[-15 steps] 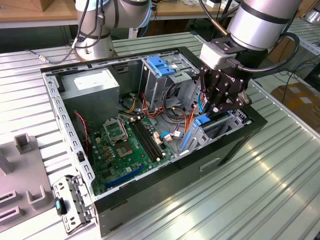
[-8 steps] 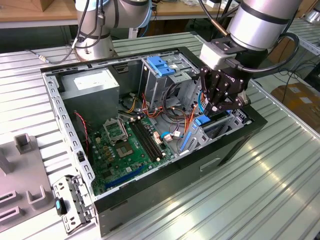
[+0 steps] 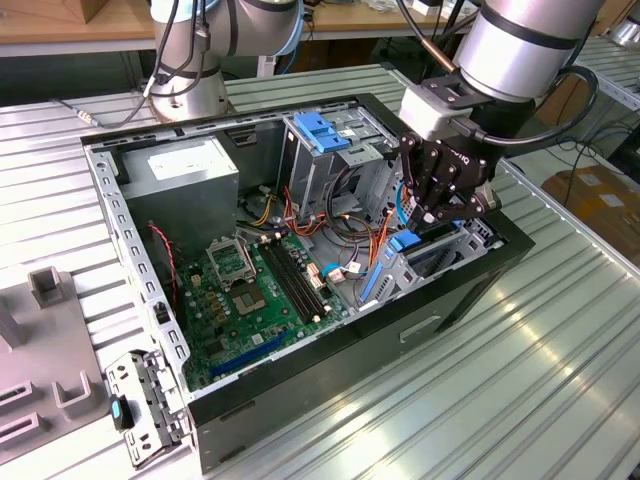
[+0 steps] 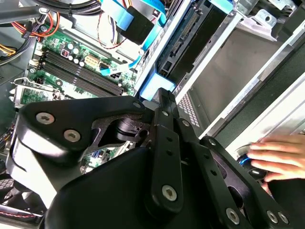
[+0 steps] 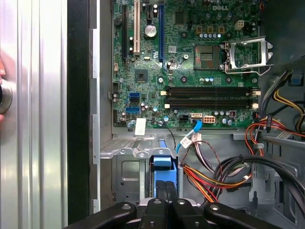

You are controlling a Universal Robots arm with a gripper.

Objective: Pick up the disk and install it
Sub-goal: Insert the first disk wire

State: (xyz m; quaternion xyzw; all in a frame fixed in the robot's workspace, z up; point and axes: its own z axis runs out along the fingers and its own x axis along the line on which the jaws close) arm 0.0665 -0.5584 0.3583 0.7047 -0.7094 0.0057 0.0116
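The disk (image 3: 403, 245) stands on edge inside the drive bay at the front corner of the open computer case (image 3: 110, 200), on the exterior view's right. Only its blue carrier edge (image 5: 162, 162) and a strip of dark body with the connector (image 4: 188, 38) show. My black gripper (image 3: 418, 222) hangs straight over that bay. Its fingers (image 5: 167, 191) are shut side by side with nothing between them, and their tips rest on or just above the disk's blue edge (image 4: 155, 86).
Orange, red and black cables (image 5: 214, 176) run close beside the bay. A metal drive cage with a blue latch (image 3: 322, 130) stands behind, with motherboard (image 3: 250, 290) and power supply (image 3: 190, 170) further in. A person's hand (image 4: 281, 155) rests outside the case wall.
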